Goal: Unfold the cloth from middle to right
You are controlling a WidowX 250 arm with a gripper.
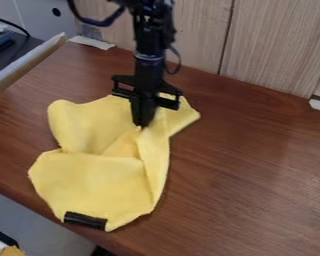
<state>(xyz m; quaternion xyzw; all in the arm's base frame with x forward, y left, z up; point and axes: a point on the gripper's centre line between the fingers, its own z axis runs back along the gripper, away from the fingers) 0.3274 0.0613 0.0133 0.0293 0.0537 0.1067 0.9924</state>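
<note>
The yellow cloth point(89, 177) lies on the left and middle of the desk point(256, 180), its left part fairly spread, though a crease runs inward from that edge. At its near edge sits a black strip point(85, 220). In the middle, ridges gather towards the pincer point(143, 125), which is closed and seems to be pinching the cloth at their peak. Just right of that, a narrow fold point(156, 165) runs down the near side, and a corner points out at far right of the cloth. I judge the unfolding barely begun: the pinched layer has yet to be carried right, laid down and released.
</note>
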